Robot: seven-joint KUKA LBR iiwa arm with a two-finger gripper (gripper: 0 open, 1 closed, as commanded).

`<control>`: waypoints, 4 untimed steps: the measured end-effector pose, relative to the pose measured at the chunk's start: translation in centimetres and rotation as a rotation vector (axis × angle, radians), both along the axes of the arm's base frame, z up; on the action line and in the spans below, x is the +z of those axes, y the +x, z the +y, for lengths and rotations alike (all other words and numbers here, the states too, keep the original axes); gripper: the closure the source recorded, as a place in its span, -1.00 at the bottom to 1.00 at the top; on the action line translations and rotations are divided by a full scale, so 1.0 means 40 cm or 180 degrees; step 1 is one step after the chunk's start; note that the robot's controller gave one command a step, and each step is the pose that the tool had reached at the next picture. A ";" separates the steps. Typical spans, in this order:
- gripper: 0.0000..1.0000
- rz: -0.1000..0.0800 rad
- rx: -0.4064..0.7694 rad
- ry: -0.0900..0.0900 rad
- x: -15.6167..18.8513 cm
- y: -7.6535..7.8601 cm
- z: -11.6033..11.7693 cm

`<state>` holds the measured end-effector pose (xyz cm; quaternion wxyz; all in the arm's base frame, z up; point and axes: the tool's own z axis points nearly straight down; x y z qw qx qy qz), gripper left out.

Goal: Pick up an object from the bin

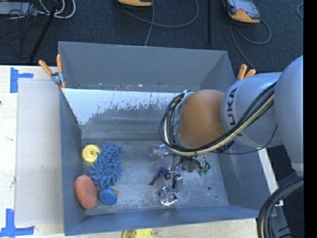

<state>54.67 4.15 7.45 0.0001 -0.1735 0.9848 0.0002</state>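
My gripper (pixel 171 178) reaches down to the bin floor right of the middle, under the arm's orange cover. Just in front of it, near the bin's front wall, lies a small shiny silver thing (pixel 167 197); whether the gripper touches it I cannot tell. Something small and dark (pixel 157 177) sits at the gripper's left side, too unclear to name. Clear, shiny things lie close by, behind-left and to the right of the gripper; a blue shaggy mop-like thing (pixel 107 163) is farther off, well to the left.
A loose group lies in the front left corner: a yellow round thing (pixel 90 153), an orange-brown oval (pixel 85 191) and a blue ball (pixel 107 196). The arm and its cables hang over the bin's right half.
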 end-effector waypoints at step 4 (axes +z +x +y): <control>1.00 0.0009 -0.0795 -0.0001 0.025 -0.039 -0.027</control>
